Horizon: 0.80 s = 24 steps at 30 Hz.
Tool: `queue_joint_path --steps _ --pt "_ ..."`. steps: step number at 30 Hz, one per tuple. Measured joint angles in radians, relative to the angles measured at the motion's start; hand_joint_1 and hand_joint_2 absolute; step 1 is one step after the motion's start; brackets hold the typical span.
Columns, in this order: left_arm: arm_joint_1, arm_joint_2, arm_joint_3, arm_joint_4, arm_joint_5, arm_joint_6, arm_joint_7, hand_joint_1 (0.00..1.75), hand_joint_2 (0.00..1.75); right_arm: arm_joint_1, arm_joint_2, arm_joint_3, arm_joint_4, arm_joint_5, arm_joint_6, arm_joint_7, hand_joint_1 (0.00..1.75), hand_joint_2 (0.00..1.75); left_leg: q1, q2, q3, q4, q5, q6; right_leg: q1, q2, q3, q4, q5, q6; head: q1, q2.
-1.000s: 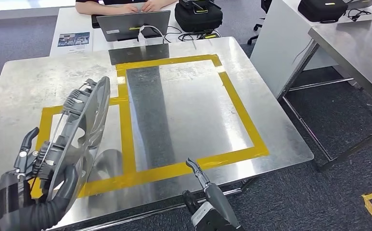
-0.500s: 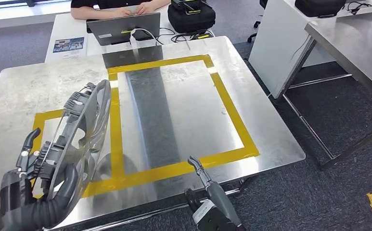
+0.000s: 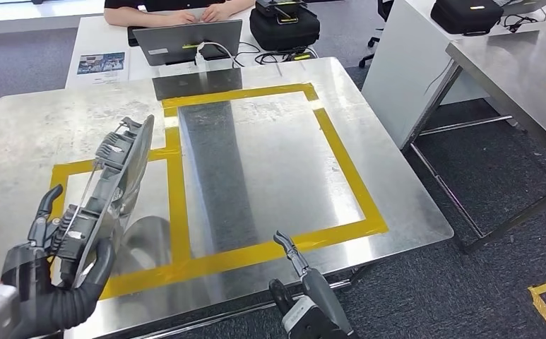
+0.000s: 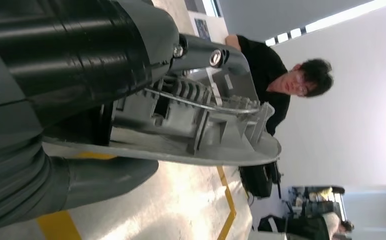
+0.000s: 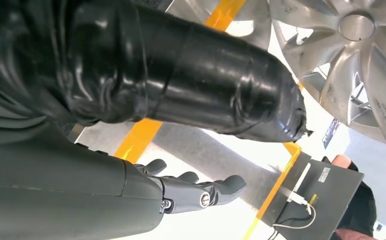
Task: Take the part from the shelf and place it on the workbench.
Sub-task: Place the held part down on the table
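One part [image 3: 118,180], left hand [image 3: 58,275] fingers still clamped on it, now more edge-on; right hand [image 3: 305,282] fingers apart.

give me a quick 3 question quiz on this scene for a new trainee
1. True or false: the part is lying flat on the workbench.
2. Which hand holds the part? A) the left hand B) the right hand C) both
3. Fill in: the rectangles on the workbench are outlined in ____ tape.

Key:
1. False. It is held up on edge above the bench top, over the smaller taped rectangle.
2. A. The right hand holds nothing, its fingers apart near the bench's front edge.
3. Yellow.
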State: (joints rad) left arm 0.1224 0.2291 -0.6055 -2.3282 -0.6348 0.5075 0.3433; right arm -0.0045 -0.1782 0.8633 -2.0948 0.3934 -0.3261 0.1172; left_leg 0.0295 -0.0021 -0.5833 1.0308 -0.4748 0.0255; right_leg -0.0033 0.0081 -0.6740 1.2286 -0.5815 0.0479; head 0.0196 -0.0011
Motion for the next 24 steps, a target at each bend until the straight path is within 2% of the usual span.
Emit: queue_joint_path --steps 1,2,3,5,7,9,11,12,13,15,16,17,18,19,20,21,22,24 --pt "-0.001 0.000 0.001 0.002 -0.002 -0.005 0.004 1.75 1.75 0.001 -0.001 0.000 0.001 -0.001 0.000 -0.001 0.00 0.00 0.000 0.001 0.000 0.000 0.000 0.000 -0.003 0.000 -0.024 0.049 -0.015 0.003 0.003 0.000" --pt "-0.003 0.000 0.002 0.004 -0.008 -0.014 0.010 1.75 1.75 0.001 -0.001 0.000 0.002 -0.002 0.000 -0.004 0.00 0.00 0.000 0.001 0.000 0.000 -0.001 0.000 -0.005 0.000 -0.034 0.067 -0.011 0.005 0.006 0.000" --pt "-0.007 -0.001 0.004 0.007 -0.020 -0.028 0.018 1.75 1.75 0.001 -0.002 0.000 0.003 -0.006 0.000 -0.009 0.00 0.00 0.000 0.000 0.000 0.000 -0.001 0.000 -0.007 0.000 -0.027 0.050 0.009 0.005 0.010 0.000" --pt "-0.018 -0.013 0.011 0.022 -0.080 -0.076 0.042 1.75 1.75 -0.001 -0.003 0.000 0.008 -0.018 0.003 -0.032 0.00 0.00 0.000 -0.001 0.002 0.000 -0.001 -0.001 -0.008 -0.001 0.031 -0.077 0.073 -0.001 0.018 0.000" --pt "-0.040 -0.036 0.023 0.048 -0.196 -0.160 0.074 1.75 1.75 -0.006 -0.002 0.000 0.014 -0.031 0.010 -0.061 0.00 0.00 -0.002 -0.002 -0.001 -0.001 0.000 -0.009 -0.003 -0.002 0.079 -0.183 0.102 -0.010 0.020 0.000" --pt "-0.072 -0.059 0.033 0.079 -0.317 -0.250 0.101 1.75 1.75 -0.011 0.001 0.000 0.021 -0.037 0.019 -0.078 0.00 0.00 -0.001 -0.002 -0.003 -0.005 0.003 -0.023 0.004 -0.002 0.084 -0.205 0.101 -0.022 0.021 0.000" --pt "-0.099 -0.074 0.044 0.102 -0.379 -0.296 0.111 1.75 1.75 -0.013 0.006 0.000 0.026 -0.039 0.023 -0.084 0.00 0.00 0.002 -0.002 -0.006 -0.005 0.003 -0.035 0.003 -0.003 0.095 -0.220 0.111 -0.037 0.021 0.000" --pt "-0.109 -0.079 0.049 0.109 -0.389 -0.303 0.112 1.75 1.75 -0.014 0.009 0.000 0.028 -0.040 0.024 -0.085 0.00 0.00 0.002 -0.001 -0.013 0.009 -0.007 -0.039 0.001 -0.004 0.103 -0.229 0.117 -0.044 0.017 0.000" --pt "-0.117 -0.083 0.054 0.116 -0.393 -0.307 0.113 1.75 1.75 -0.016 0.012 0.000 0.030 -0.041 0.025 -0.085 0.00 0.00 0.002 -0.001 -0.029 0.043 -0.027 -0.040 -0.001 -0.005 0.111 -0.237 0.122 -0.050 0.011 0.000" --pt "-0.127 -0.091 0.059 0.132 -0.399 -0.316 0.114 1.75 1.75 -0.018 0.015 0.000 0.036 -0.042 0.027 -0.086 0.00 0.00 0.000 0.000 -0.086 0.162 -0.082 -0.040 0.001 -0.005 0.113 -0.240 0.125 -0.056 -0.006 0.000" --pt "-0.128 -0.093 0.060 0.140 -0.408 -0.327 0.116 1.75 1.75 -0.019 0.016 0.000 0.039 -0.042 0.028 -0.086 0.00 0.00 0.000 -0.001 -0.116 0.218 -0.100 -0.040 0.003 -0.005 0.112 -0.239 0.125 -0.058 -0.012 0.000" --pt "-0.130 -0.095 0.061 0.148 -0.424 -0.347 0.119 1.75 1.75 -0.019 0.017 0.000 0.042 -0.043 0.030 -0.086 0.00 0.00 0.000 -0.001 -0.134 0.248 -0.101 -0.041 0.004 -0.004 0.112 -0.238 0.123 -0.059 -0.017 0.000" --pt "-0.135 -0.096 0.061 0.158 -0.447 -0.375 0.122 1.75 1.75 -0.019 0.017 0.001 0.045 -0.043 0.032 -0.087 0.00 0.00 0.000 0.000 -0.135 0.242 -0.084 -0.040 0.005 -0.003 0.112 -0.235 0.121 -0.059 -0.021 0.000" --pt "-0.143 -0.096 0.060 0.168 -0.474 -0.407 0.125 1.75 1.75 -0.019 0.019 0.001 0.048 -0.043 0.035 -0.088 0.00 0.00 0.000 0.000 -0.119 0.199 -0.052 -0.039 0.006 -0.002 0.113 -0.231 0.118 -0.058 -0.025 0.000" --pt "-0.156 -0.097 0.059 0.181 -0.502 -0.440 0.125 1.75 1.75 -0.021 0.021 0.001 0.051 -0.043 0.038 -0.089 0.00 0.00 0.000 0.000 -0.092 0.136 -0.018 -0.037 0.006 -0.002 0.112 -0.226 0.113 -0.055 -0.030 0.000" --pt "-0.171 -0.097 0.058 0.195 -0.529 -0.472 0.124 1.75 1.75 -0.023 0.023 0.001 0.053 -0.043 0.042 -0.091 0.00 0.00 -0.001 0.000 -0.062 0.076 0.003 -0.035 0.008 -0.002 0.109 -0.218 0.108 -0.050 -0.034 0.000" --pt "-0.187 -0.098 0.055 0.210 -0.554 -0.501 0.121 1.75 1.75 -0.026 0.026 0.001 0.055 -0.044 0.045 -0.093 0.00 0.00 -0.002 0.000 -0.039 0.033 0.014 -0.032 0.010 -0.001 0.105 -0.211 0.103 -0.044 -0.036 0.000" --pt "-0.214 -0.099 0.047 0.239 -0.597 -0.556 0.114 1.75 1.75 -0.031 0.031 0.001 0.058 -0.044 0.053 -0.097 0.00 0.00 -0.006 -0.002 -0.023 0.007 0.011 -0.025 0.012 -0.001 0.098 -0.204 0.101 -0.033 -0.035 0.000"
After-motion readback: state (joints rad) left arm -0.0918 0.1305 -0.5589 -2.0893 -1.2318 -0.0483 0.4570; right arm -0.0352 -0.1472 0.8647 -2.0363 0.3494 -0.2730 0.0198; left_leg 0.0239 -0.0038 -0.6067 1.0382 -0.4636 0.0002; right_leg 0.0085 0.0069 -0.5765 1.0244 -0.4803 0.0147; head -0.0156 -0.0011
